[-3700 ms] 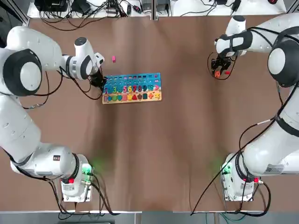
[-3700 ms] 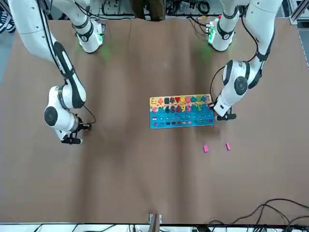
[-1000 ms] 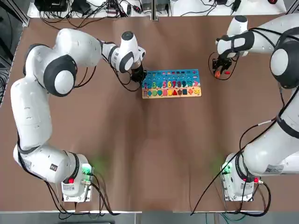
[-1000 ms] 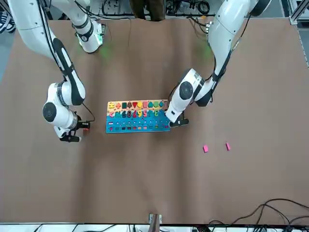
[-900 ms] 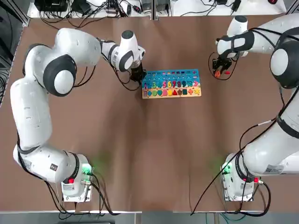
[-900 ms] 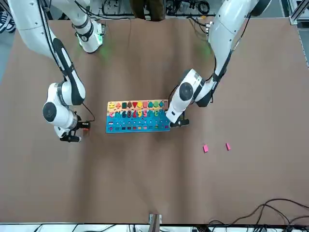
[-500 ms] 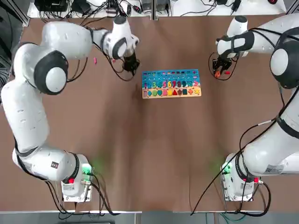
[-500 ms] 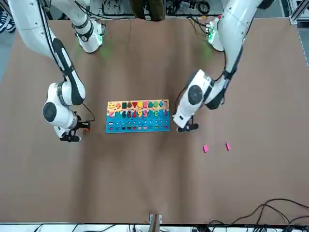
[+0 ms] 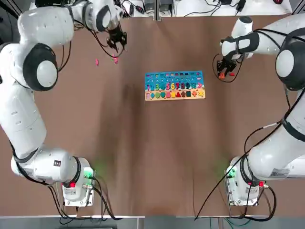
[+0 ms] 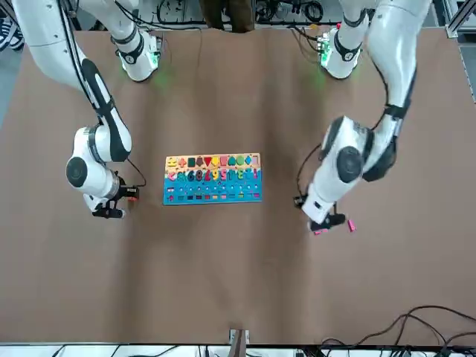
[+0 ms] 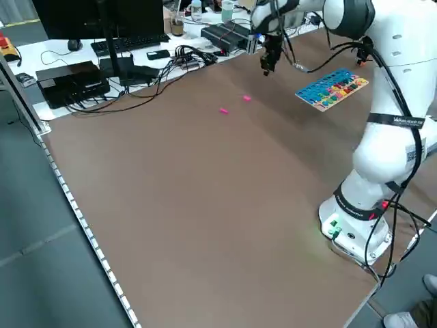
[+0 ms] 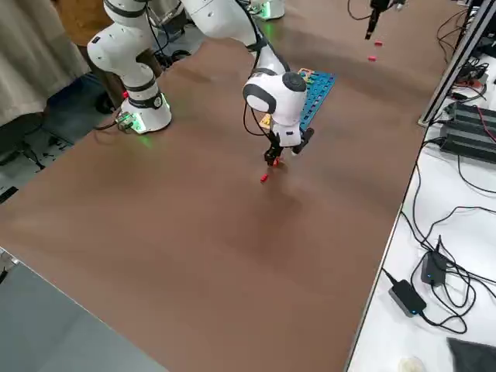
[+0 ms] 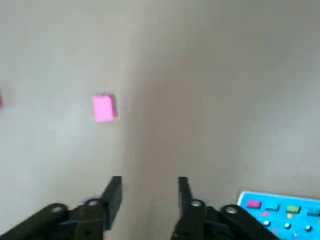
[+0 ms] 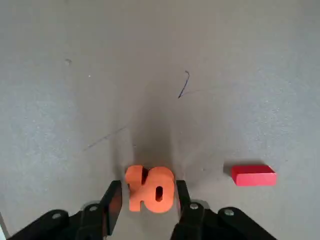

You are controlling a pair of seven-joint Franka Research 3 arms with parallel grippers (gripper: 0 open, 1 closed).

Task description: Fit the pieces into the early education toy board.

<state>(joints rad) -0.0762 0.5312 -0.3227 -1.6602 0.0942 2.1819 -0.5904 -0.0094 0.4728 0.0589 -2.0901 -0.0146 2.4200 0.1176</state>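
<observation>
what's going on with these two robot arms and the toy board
They're filling an early education toy board. The left gripper is open over the table near two loose pink pieces. The right gripper is off to the board's right, with an orange piece between its fingers and a red piece lying nearby.

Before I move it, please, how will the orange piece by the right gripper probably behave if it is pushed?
The orange piece looks stiff, as its edges are thick and clean, so it probably will not bend. It seems light, being small beside the right gripper. Its rounded outline might make it turn.
</observation>
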